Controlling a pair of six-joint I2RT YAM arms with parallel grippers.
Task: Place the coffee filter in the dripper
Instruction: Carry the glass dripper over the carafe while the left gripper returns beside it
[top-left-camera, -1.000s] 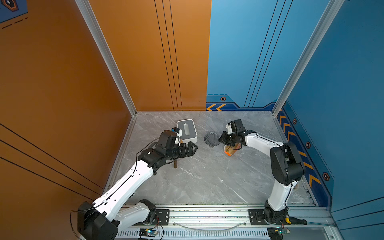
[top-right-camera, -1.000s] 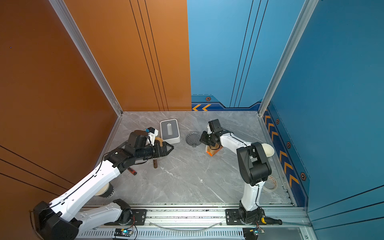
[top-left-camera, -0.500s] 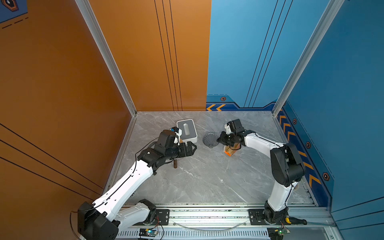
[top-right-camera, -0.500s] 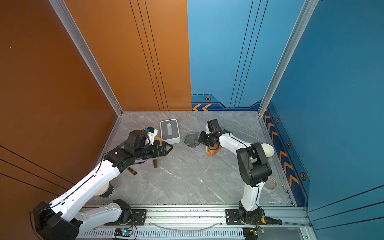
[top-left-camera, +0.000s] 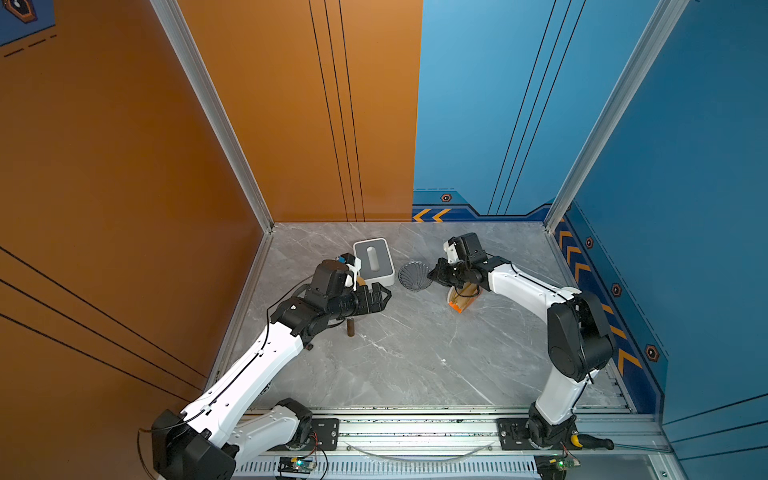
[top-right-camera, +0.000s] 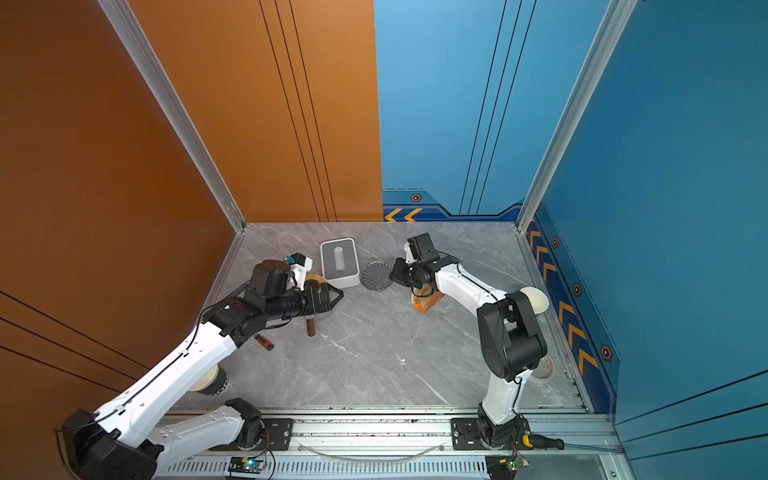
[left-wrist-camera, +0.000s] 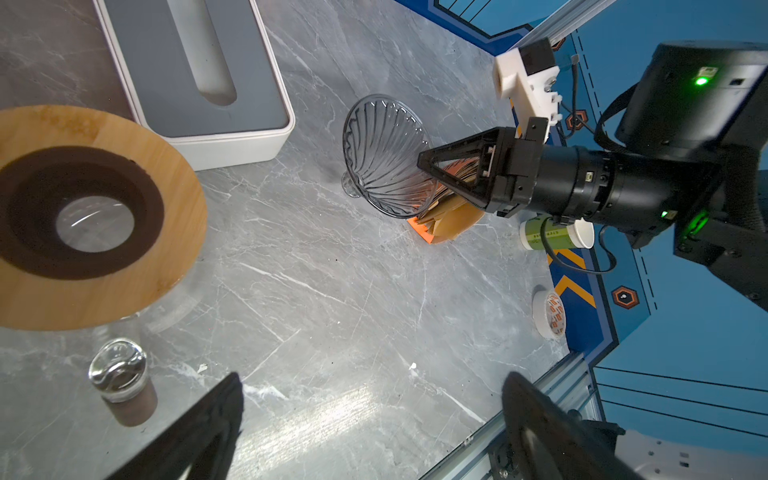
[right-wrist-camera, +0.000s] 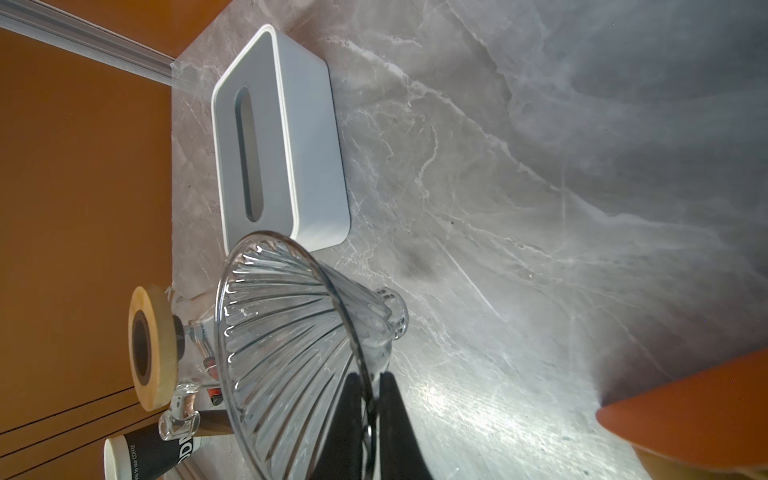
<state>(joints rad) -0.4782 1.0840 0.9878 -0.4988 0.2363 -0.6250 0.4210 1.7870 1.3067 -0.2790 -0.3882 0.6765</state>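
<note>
R end effector (left-wrist-camera: 420, 160) clenched on tilted dripper (left-wrist-camera: 376, 158) rim, L end effector (left-wrist-camera: 372, 386) released, coffee filters (left-wrist-camera: 455, 220) in orange holder (left-wrist-camera: 419, 229), clear only in L wrist view, open room on front surface (top-left-camera: 415, 357)

Black paper cup (right-wrist-camera: 153, 453): you can read "COFFEE" in small white print near the rim; the large white letters are cut off.
Green cup (left-wrist-camera: 540, 235): print too small for you to read.

**Dripper rim pinched by my right gripper**

My right gripper (right-wrist-camera: 372, 376) has its two black fingers (right-wrist-camera: 353, 415) clamped on the rim of the dripper (right-wrist-camera: 291, 340), which is tilted on its side. Behind it on the marble table (right-wrist-camera: 540, 208) I see a white box (right-wrist-camera: 311, 166), and a wooden ring (right-wrist-camera: 151, 345) and a dark paper cup (right-wrist-camera: 145, 453) near the dripper's mouth.
</note>
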